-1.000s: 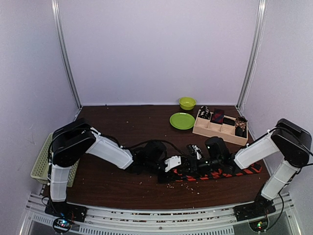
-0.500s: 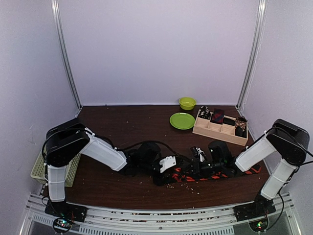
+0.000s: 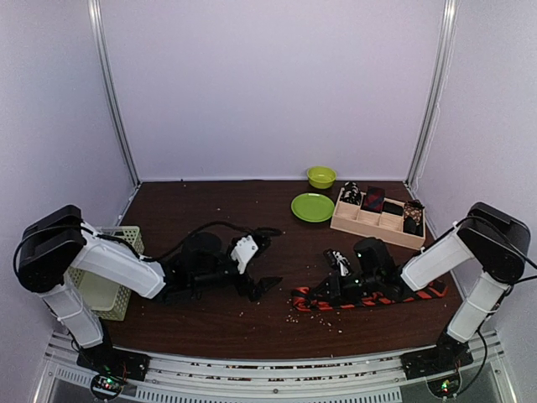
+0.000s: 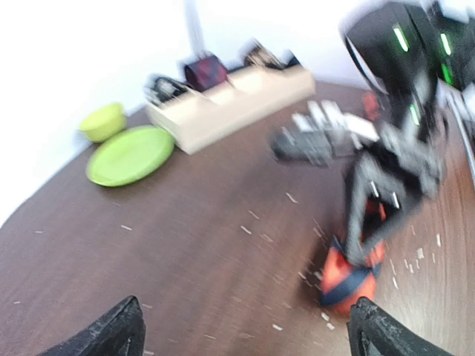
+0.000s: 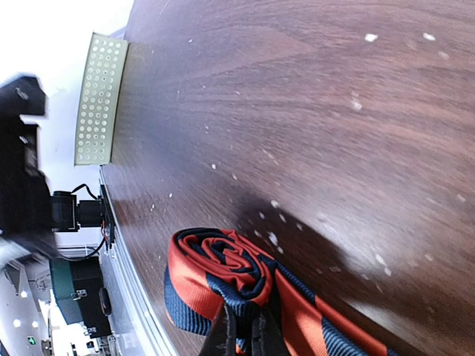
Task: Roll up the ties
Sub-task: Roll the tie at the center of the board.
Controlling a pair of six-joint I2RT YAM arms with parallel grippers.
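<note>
Clamped in the right claw (image 5: 246,332), fingers pressed together: the tie (image 5: 223,278), gripped on its flat strip just behind the rolled end. Orange-red cloth with dark diagonal stripes, navy-looking up close and black from above. Wound at the free end into a small, loose spiral of a few turns, resting on the wood at 9 o'clock of the claw in the top view. From the claw toward 3 o'clock, stretched out flat and nearly straight under the right arm, ending near the right edge of the table (image 3: 210,210). On the table as a whole, at about 5 o'clock, close to the front edge. Spread wide apart, with only bare wood between its fingers (image 4: 111,334): the left claw (image 4: 249,330), raised over the table at about 7 o'clock, well apart from the roll and pointed toward it. Blurred in the left wrist view, so no finer detail there. Pale specks (image 3: 294,317) scattered over the wood around the tie. Farther out at 1 o'clock, a green plate (image 3: 312,207), with a small green bowl (image 3: 321,176) just behind it. At 2 o'clock, a wooden tray (image 3: 373,228) with rolled ties (image 3: 372,199) in its compartments, one dark red, the others dark or patterned. At 8 o'clock, beside the table's left edge, a pale green basket (image 3: 101,290).
</note>
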